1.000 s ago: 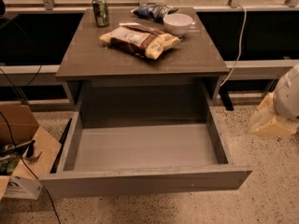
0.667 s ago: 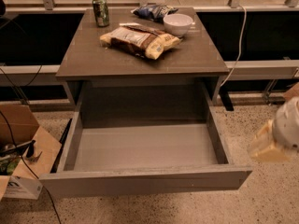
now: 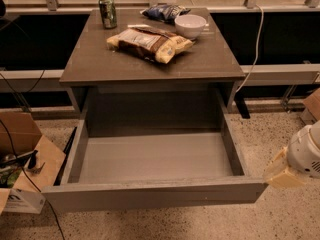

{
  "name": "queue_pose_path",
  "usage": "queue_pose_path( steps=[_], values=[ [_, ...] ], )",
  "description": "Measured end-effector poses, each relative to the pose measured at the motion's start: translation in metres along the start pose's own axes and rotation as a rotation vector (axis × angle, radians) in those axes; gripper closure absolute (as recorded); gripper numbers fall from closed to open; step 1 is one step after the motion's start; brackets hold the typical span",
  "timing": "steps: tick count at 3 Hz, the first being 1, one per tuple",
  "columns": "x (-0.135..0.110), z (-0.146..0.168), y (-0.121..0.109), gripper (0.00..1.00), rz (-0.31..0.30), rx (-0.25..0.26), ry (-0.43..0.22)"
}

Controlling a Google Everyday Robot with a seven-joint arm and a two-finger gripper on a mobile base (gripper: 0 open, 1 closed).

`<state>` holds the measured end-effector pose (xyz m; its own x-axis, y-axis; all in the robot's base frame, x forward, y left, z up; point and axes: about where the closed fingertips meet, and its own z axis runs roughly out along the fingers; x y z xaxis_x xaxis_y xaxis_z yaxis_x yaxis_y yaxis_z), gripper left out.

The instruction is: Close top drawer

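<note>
The top drawer point(image 3: 155, 196) is pulled fully out of the grey cabinet point(image 3: 150, 69). It is a wide grey box with a plain flat front panel and a lighter grey floor point(image 3: 155, 156), and nothing lies in it. My gripper point(image 3: 282, 173) is at the right edge of the view, a white arm end with a pale yellowish tip. It sits just right of the drawer's front right corner, close to it, at about the height of the front panel.
On the cabinet top lie a green can point(image 3: 107, 12), a chip bag point(image 3: 149, 43), a dark blue bag point(image 3: 165, 11) and a white bowl point(image 3: 190, 25). An open cardboard box point(image 3: 22, 159) with cables stands on the floor at left. A white cord point(image 3: 256, 39) hangs at the right.
My gripper has moved down and toward the drawer's front right corner. The drawer has not moved.
</note>
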<state>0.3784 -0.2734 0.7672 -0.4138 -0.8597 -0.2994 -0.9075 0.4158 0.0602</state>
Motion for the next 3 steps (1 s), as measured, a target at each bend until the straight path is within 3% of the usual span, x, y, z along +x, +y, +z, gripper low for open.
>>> queue_pose_path(
  steps=[1,3],
  values=[
    [0.001,0.025,0.005,1.0,0.002,-0.061,0.017],
    [0.0,0.076,0.02,1.0,0.025,-0.203,-0.015]
  ],
)
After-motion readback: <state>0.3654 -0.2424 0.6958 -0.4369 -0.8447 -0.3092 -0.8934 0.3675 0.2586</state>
